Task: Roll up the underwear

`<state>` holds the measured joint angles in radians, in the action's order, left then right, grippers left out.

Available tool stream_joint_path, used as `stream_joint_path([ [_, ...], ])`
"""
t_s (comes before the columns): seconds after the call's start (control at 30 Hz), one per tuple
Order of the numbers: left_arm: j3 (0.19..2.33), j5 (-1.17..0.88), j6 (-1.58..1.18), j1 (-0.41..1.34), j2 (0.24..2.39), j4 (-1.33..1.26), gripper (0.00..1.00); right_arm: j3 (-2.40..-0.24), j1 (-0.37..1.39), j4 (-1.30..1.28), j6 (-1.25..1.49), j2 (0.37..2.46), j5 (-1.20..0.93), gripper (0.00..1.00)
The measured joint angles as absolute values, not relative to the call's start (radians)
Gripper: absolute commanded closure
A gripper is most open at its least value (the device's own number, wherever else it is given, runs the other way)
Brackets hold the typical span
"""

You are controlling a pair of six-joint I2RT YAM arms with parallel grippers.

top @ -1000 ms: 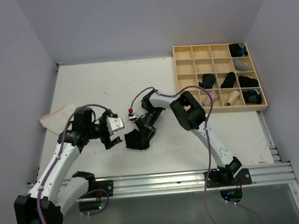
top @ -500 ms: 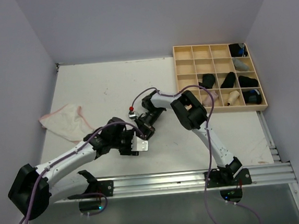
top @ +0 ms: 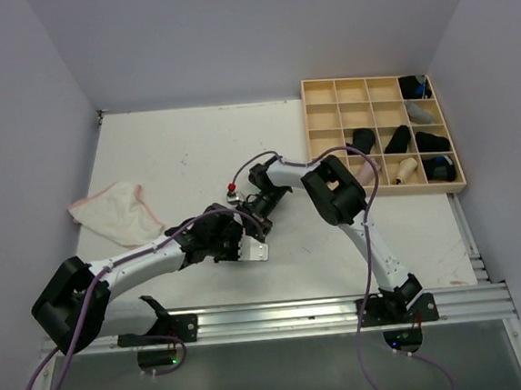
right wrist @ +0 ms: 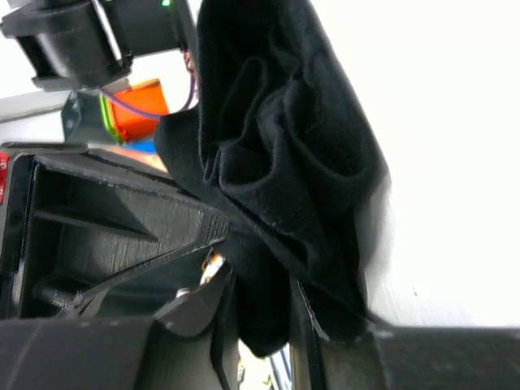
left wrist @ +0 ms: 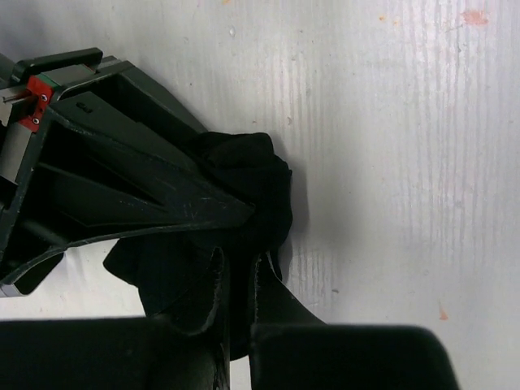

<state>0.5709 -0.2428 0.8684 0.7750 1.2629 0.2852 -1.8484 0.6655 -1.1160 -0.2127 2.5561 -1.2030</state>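
The white counter (top: 174,148) carries a wooden tray (top: 323,94) at its far right corner. Several rolled pieces (top: 398,137) sit in separate compartments there, so that is likely where finished rolls go. A whitish underwear (top: 111,213) with pink edging lies flat near the left edge, well apart from the arms and apparently waiting its turn.

Both arms meet at mid-counter over the black underwear (left wrist: 256,183), which is bunched into a loose wad on the surface. The left gripper (left wrist: 237,264) is clamped together on a fold at the wad's near edge. The right gripper (right wrist: 258,284) pinches cloth between its fingers from the opposite side. Two opposed holds probably keep the soft cloth taut enough to turn over on itself; the roll looks only begun.
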Motion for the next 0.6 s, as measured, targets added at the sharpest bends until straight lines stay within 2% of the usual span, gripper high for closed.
stream_joint_path([
  [0.07, 0.597, -0.252, 0.85, 0.775, 1.29, 0.298, 1.0, -1.82, 0.658, -1.09, -0.182, 2.532, -1.185, 0.54],
  [0.1, 0.612, -0.262, 0.845, 0.772, 1.309, 0.307, 1.0, -1.806, 0.654, -1.077, -0.179, 2.516, -1.18, 0.49],
  [0.23, 0.693, -0.349, 0.821, 0.716, 1.406, 0.345, 1.0, -1.753, 0.635, -1.039, -0.092, 2.45, -1.106, 0.47],
  [0.47, 0.862, -0.632, 0.804, 0.54, 1.598, 0.484, 1.0, -1.653, 0.595, -0.954, 0.044, 2.348, -0.997, 0.42],
  [0.6, 0.932, -0.763, 0.823, 0.469, 1.691, 0.566, 1.0, -1.585, 0.559, -0.913, 0.1, 2.253, -0.85, 0.4],
])
